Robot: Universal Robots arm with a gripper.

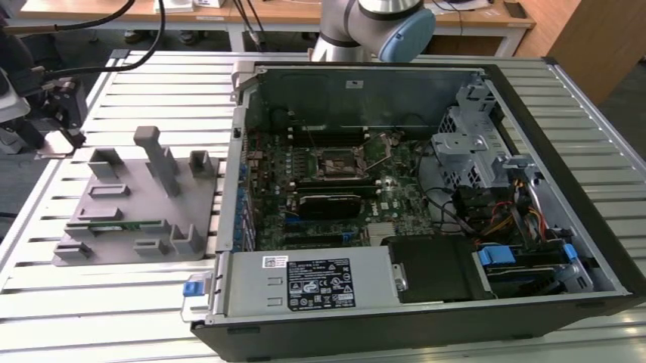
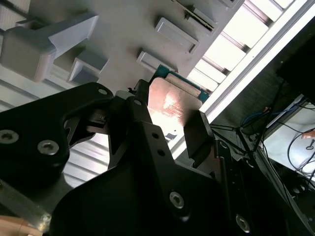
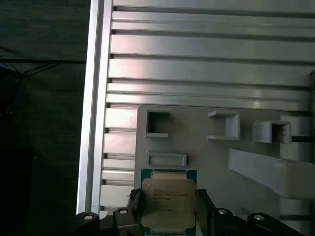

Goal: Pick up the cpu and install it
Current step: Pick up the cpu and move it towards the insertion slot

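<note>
Okay, exterior view: the arm (image 1: 371,23) stands at the far side of the slatted metal table (image 1: 121,302). The gripper (image 1: 60,140) hangs at the exterior view's left, just past the edge of the grey fixture plate (image 1: 131,219) and well apart from the open computer case (image 1: 595,189). The case lies on its side with the motherboard (image 1: 302,151) exposed, and the socket (image 1: 338,162) sits near the board's middle. A thin green memory stick (image 1: 121,225) lies in a slot of the fixture plate. I can't make out the chip for sure from this angle.

Second wrist view: the black gripper (image 2: 170,123) is seen from behind. The cpu (image 2: 170,101) sits between its two fingers (image 2: 197,132), metal top catching a warm glare, green rim showing at the far edge. The fixture plate (image 2: 128,29) and table slats lie beyond it.

First wrist view: the cpu (image 3: 169,196) is flat, silver top toward the camera, thin green rim around it. The gripper (image 3: 169,204) is clamped on it, with the fingers (image 3: 135,202) pressed against two opposite edges. The chip looks raised clear of the fixture plate (image 3: 206,157), over the plate's corner near the table (image 3: 197,49) edge.
</note>
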